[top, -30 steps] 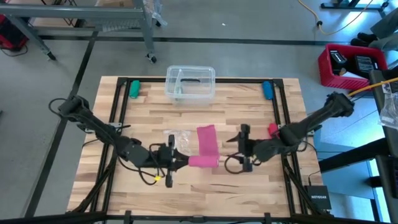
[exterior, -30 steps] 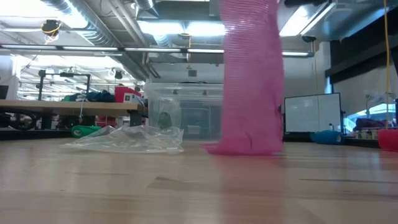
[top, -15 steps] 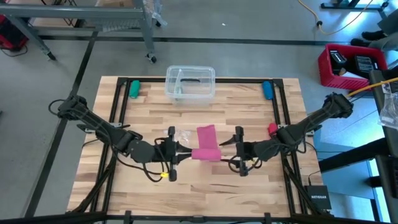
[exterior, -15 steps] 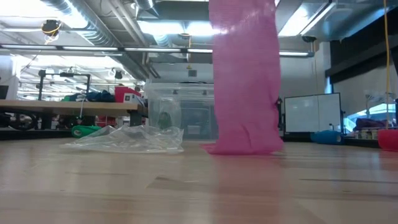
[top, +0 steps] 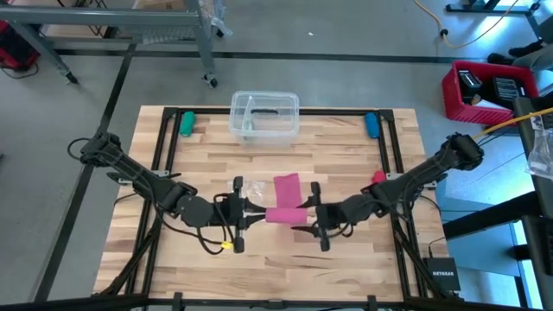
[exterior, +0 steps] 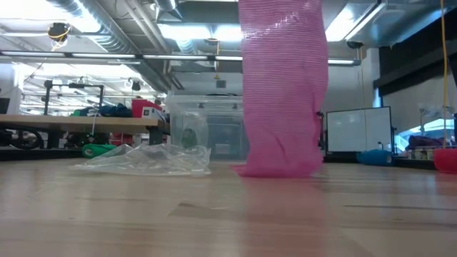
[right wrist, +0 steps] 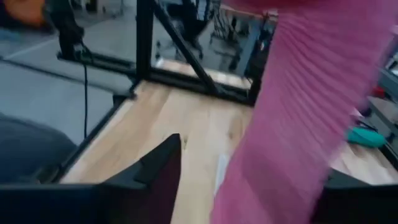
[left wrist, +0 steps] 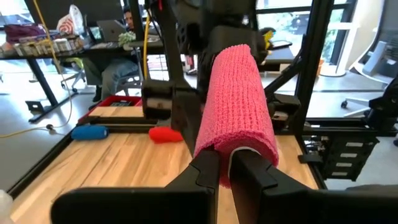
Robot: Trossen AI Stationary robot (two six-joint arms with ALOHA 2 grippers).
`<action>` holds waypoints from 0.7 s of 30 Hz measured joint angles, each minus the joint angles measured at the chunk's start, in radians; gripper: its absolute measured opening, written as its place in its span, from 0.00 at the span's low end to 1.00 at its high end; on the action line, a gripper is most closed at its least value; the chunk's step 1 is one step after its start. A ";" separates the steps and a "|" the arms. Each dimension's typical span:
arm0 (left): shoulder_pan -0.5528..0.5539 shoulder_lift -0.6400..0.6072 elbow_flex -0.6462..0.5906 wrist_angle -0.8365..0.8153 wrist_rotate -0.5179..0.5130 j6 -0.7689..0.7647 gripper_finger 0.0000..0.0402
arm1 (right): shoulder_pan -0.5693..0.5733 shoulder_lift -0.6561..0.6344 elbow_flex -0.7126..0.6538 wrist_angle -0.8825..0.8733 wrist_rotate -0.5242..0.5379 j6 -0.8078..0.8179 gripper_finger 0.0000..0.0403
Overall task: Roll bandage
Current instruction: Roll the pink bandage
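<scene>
The pink bandage is partly wound into a roll [top: 285, 214], lifted off the table. Its loose strip [exterior: 282, 86] hangs down, and the strip's free end [top: 287, 186] lies on the wood. My left gripper [top: 256, 213] is shut on the roll's left end. The roll points away from it in the left wrist view [left wrist: 236, 99]. My right gripper [top: 311, 218] is open at the roll's right end. Its fingers [right wrist: 155, 174] stand on either side of the pink fabric [right wrist: 292, 112]. I cannot tell whether they touch it. My left gripper pinches the roll's near end [left wrist: 229, 163] between its two fingers [left wrist: 205, 174]. The fingers come level from the table's left and lie along the roll's axis. The roll is level and clear of the table, and the strip hangs slack below it.
A crumpled clear wrapper [top: 246, 190] lies just left of the strip and also shows in the low view [exterior: 143, 158]. A clear plastic box [top: 263, 115] stands at the far edge. A green piece [top: 186, 123] and a blue piece [top: 371, 125] lie at the far corners. A small red object [top: 378, 179] lies to the right.
My right gripper has moved toward the table's left, up to the roll's right end, staying open. My left gripper has carried the roll a little toward the far edge, over the strip. The strip's free end has stayed on the table.
</scene>
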 joint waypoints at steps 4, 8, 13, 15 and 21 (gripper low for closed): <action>0.000 0.000 0.000 0.000 0.000 0.004 0.04 | -0.035 0.001 -0.108 0.198 -0.021 -0.002 0.44; 0.001 0.000 0.000 0.001 0.000 0.004 0.04 | -0.043 0.001 -0.161 0.346 -0.020 -0.002 0.40; 0.003 0.000 0.000 0.003 0.000 -0.002 0.04 | -0.041 0.001 -0.162 0.332 -0.015 0.001 0.33; 0.003 0.000 0.000 0.010 0.000 -0.019 0.04 | -0.042 0.001 -0.162 0.297 -0.013 -0.001 0.25; 0.001 0.000 0.000 0.081 0.018 -0.048 0.04 | -0.041 0.006 -0.163 0.250 0.033 -0.036 0.03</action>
